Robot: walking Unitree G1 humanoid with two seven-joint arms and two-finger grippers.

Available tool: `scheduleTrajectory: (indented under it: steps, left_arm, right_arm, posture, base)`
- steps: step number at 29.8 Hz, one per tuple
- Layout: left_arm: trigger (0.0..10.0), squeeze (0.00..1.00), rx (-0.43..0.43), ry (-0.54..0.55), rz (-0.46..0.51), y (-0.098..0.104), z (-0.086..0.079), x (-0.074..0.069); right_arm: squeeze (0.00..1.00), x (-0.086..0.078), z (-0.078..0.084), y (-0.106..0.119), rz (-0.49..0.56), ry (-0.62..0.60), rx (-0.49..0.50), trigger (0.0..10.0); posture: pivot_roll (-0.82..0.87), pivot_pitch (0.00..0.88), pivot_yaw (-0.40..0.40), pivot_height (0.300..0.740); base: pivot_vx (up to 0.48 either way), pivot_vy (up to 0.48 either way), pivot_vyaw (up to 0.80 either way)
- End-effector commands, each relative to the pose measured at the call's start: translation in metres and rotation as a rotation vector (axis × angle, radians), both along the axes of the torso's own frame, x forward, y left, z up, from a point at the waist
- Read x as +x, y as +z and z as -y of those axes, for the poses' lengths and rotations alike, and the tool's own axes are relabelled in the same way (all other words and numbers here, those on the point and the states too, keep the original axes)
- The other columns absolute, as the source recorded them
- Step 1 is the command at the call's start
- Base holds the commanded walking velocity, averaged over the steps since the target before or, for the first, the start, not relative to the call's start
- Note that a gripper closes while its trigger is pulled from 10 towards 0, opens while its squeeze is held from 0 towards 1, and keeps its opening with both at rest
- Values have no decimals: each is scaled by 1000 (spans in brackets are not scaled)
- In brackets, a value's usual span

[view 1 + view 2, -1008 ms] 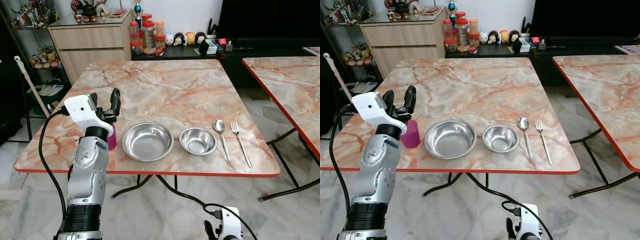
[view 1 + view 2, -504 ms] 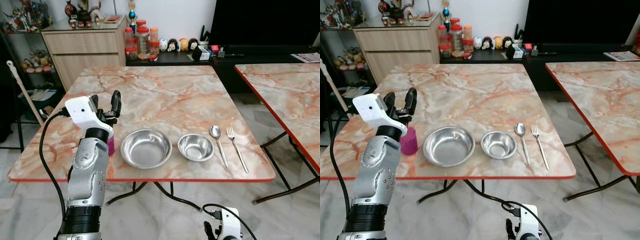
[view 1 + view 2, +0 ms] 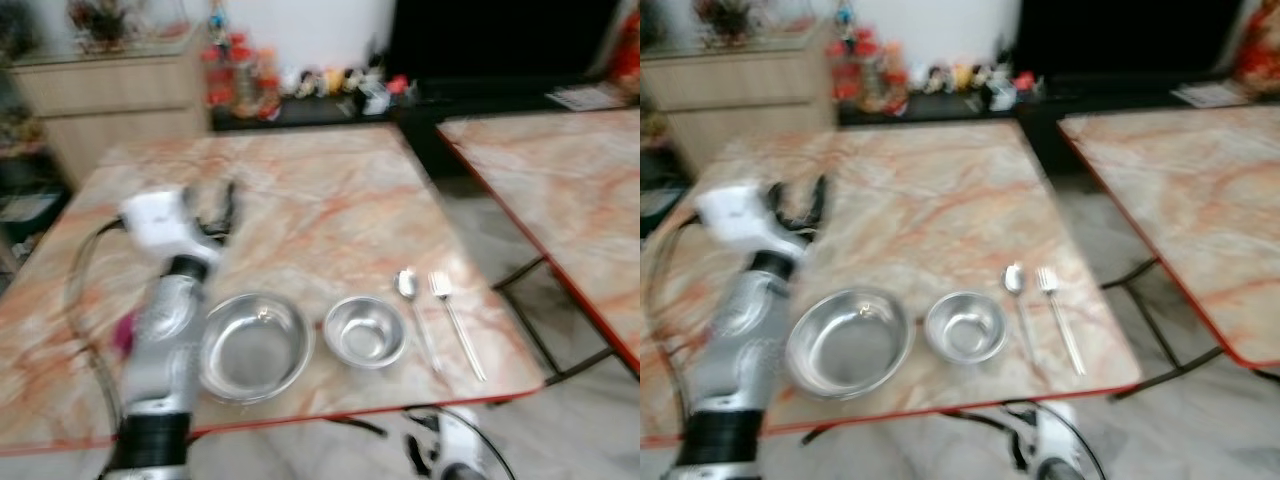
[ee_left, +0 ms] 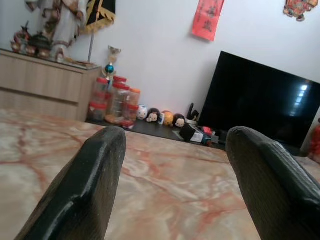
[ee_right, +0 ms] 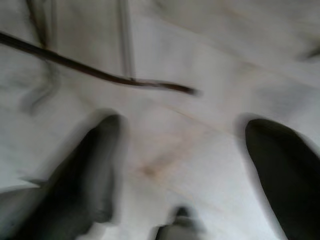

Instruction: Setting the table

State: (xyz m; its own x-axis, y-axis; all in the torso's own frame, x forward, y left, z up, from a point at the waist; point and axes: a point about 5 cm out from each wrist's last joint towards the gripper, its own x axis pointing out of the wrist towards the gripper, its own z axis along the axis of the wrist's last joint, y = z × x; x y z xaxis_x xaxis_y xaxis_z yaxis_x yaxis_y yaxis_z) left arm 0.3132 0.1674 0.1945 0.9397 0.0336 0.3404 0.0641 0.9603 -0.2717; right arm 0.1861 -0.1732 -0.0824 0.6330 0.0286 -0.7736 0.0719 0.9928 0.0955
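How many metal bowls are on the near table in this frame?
2. The large bowl sits near the front edge beside the left arm; the small bowl is just right of it, left of the spoon.

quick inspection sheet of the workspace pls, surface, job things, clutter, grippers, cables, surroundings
surface: marble-pattern table with a red edge; head views blurred.
job's things: large steel bowl, small steel bowl, spoon and fork in a row along the near edge; pink cup mostly hidden behind the left arm.
clutter: nothing seen on the table.
grippers: left gripper raised above the table, fingers apart, holding nothing; right gripper low, pointing at the floor, open.
cables: black cable looping beside the left arm; another near the right arm.
surroundings: second table to the right, wooden cabinet, jars, dark TV.
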Motion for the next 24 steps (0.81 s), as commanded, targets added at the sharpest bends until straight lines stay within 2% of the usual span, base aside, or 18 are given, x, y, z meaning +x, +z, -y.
scheduleTrajectory:
  steps: [1, 14, 17, 22, 24]
  left_arm:
    - [10000, 0, -9, -22, 38, 9, 7, 0]
    - [10000, 0, -11, 49, 33, 10, -12, -9]
    - [10000, 0, -23, 68, 12, 6, -20, -16]
    - [10000, 0, -5, 90, -57, -9, -34, -39]
    - [10000, 0, -6, 90, -60, -9, -34, -40]
  right_arm:
    - [0, -3, 7, -1, -14, -13, -15, 10000]
    - [0, -4, 5, -1, -13, -6, -15, 10000]
    - [0, -4, 5, -1, -13, -8, -14, 10000]
    - [0, -4, 4, -2, -14, -12, -12, 10000]
    - [0, -4, 4, -2, -14, -12, -12, 10000]
  posture:
    - [165, 0, 17, 740]
    - [176, 0, 18, 740]
    - [177, 0, 21, 740]
    - [181, 0, 28, 740]
    - [181, 0, 28, 740]
  base:
    - [0, 0, 0]
    - [0, 0, 0]
    - [0, 0, 0]
    - [0, 0, 0]
    - [0, 0, 0]
